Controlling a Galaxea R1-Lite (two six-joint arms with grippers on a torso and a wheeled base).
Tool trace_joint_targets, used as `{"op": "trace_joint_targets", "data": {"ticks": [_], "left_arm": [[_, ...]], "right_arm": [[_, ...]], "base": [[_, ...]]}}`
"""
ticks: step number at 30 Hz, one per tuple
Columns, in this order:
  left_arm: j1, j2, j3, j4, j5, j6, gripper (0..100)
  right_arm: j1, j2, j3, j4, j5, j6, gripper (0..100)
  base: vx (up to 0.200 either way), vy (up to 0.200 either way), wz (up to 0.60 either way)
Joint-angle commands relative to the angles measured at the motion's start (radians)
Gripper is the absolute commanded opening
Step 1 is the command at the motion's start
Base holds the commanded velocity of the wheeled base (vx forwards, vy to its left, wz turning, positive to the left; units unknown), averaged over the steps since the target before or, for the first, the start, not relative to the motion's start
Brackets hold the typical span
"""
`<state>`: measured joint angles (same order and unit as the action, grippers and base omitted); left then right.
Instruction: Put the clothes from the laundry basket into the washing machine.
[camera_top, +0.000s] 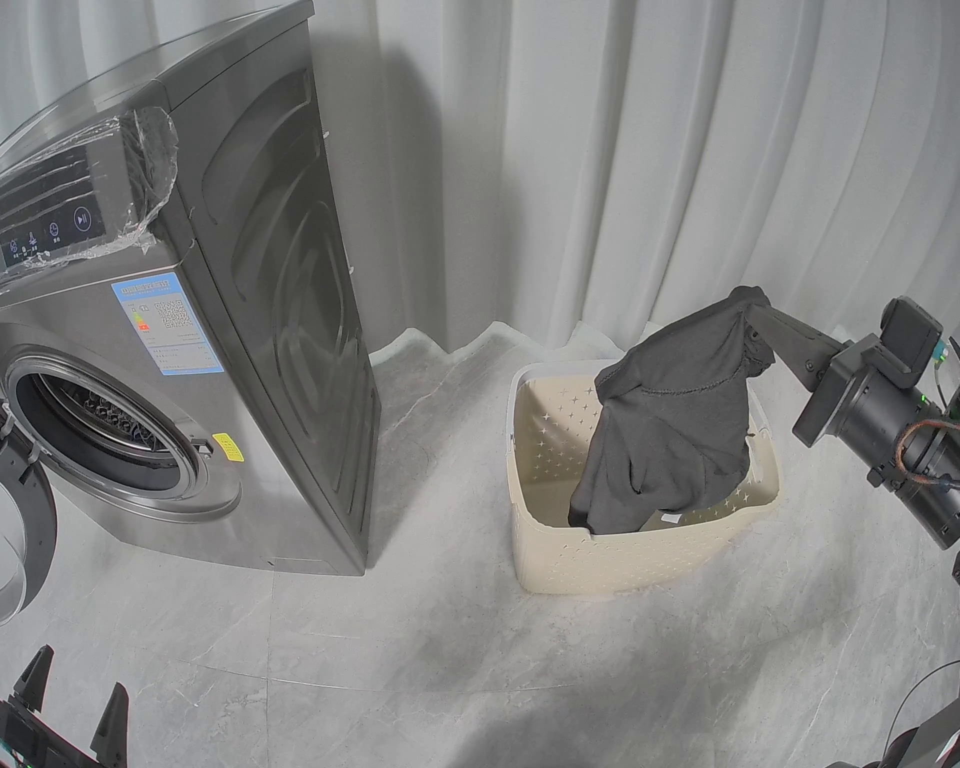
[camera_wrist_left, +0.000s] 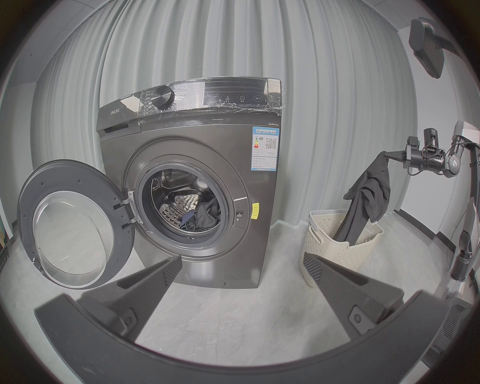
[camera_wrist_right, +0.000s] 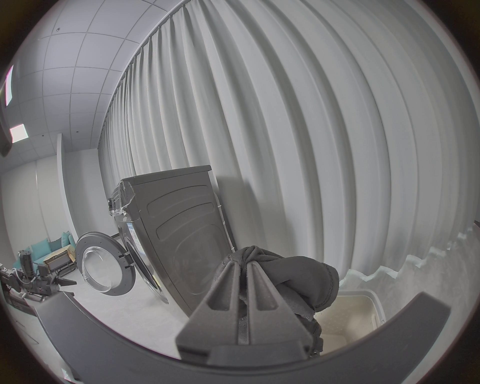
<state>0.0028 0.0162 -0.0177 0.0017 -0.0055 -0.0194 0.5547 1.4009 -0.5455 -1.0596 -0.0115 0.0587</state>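
Observation:
A dark grey garment (camera_top: 672, 415) hangs from my right gripper (camera_top: 758, 308), which is shut on its top above the cream laundry basket (camera_top: 560, 550); the lower part of the cloth still lies inside the basket. The right wrist view has the closed fingers (camera_wrist_right: 243, 280) pinching the garment (camera_wrist_right: 295, 280), with the basket (camera_wrist_right: 352, 312) below. The grey washing machine (camera_top: 200, 330) stands at the left with its round door (camera_wrist_left: 70, 225) swung open and dark clothes (camera_wrist_left: 202, 217) in the drum. My left gripper (camera_top: 70, 715) is open, held in the air in front of the machine.
White curtains (camera_top: 650, 150) hang behind the basket and machine. Grey tiled floor (camera_top: 450, 650) spreads between the washing machine and the basket. The open door (camera_top: 20, 530) juts out at the far left.

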Motion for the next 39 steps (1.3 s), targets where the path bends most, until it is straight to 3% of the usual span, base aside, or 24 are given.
{"op": "trace_joint_targets", "data": {"ticks": [1,7,23,28,39], "left_arm": [[0.0,-0.016,0.016,0.0,-0.001,0.002,100],[0.0,-0.016,0.016,0.0,0.001,-0.002,100],[0.0,-0.016,0.016,0.0,-0.002,0.001,100],[0.0,-0.016,0.016,0.0,-0.002,-0.001,100],[0.0,-0.016,0.016,0.0,-0.001,-0.002,100]], "right_arm": [[-0.001,-0.042,-0.004,0.021,-0.001,0.0,0],[-0.001,-0.042,-0.001,0.02,-0.001,0.0,0],[0.007,-0.048,0.007,0.021,-0.001,-0.004,0],[0.014,-0.048,0.012,0.021,-0.027,-0.004,0],[0.014,-0.049,0.013,0.021,-0.03,-0.004,0]], "base": [[0.0,0.0,0.0],[0.0,0.0,0.0],[0.0,0.2,0.0],[0.0,0.2,0.0],[0.0,0.2,0.0]]}}
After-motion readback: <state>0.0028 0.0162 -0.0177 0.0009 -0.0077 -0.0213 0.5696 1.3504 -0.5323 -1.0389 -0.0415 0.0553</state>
